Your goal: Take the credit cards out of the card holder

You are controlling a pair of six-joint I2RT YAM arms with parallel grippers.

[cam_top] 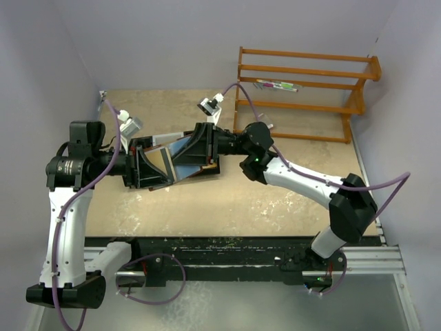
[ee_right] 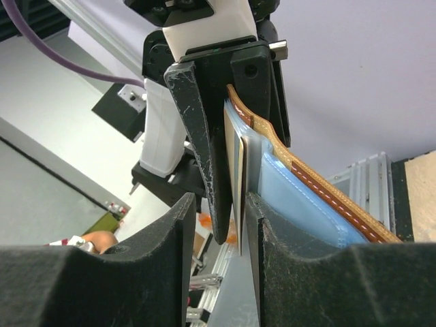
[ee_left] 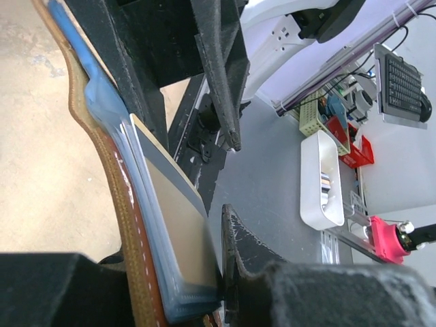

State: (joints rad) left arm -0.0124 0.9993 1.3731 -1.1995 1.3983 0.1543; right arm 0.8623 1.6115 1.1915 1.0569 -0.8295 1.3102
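Observation:
The brown leather card holder (cam_top: 180, 153) hangs open above the table between both grippers, its light blue lining showing. My left gripper (cam_top: 148, 165) is shut on its left half; in the left wrist view one finger (ee_left: 235, 245) presses the blue pocket holding a tan credit card (ee_left: 174, 225) with a grey stripe. My right gripper (cam_top: 198, 148) comes in from the right. In the right wrist view it (ee_right: 219, 211) stands open astride the thin card edges (ee_right: 240, 177) and the left arm's fingertip (ee_right: 204, 150). The cards lie against one finger (ee_right: 286, 272); the holder's blue lining (ee_right: 300, 204) bulges beside it.
An orange wooden rack (cam_top: 303, 89) with pens on it stands at the back right. Grey walls close in the tan table (cam_top: 207, 207) at the back and sides. A black rail (cam_top: 227, 252) runs along the near edge. A white bin (ee_left: 320, 184) sits off the table.

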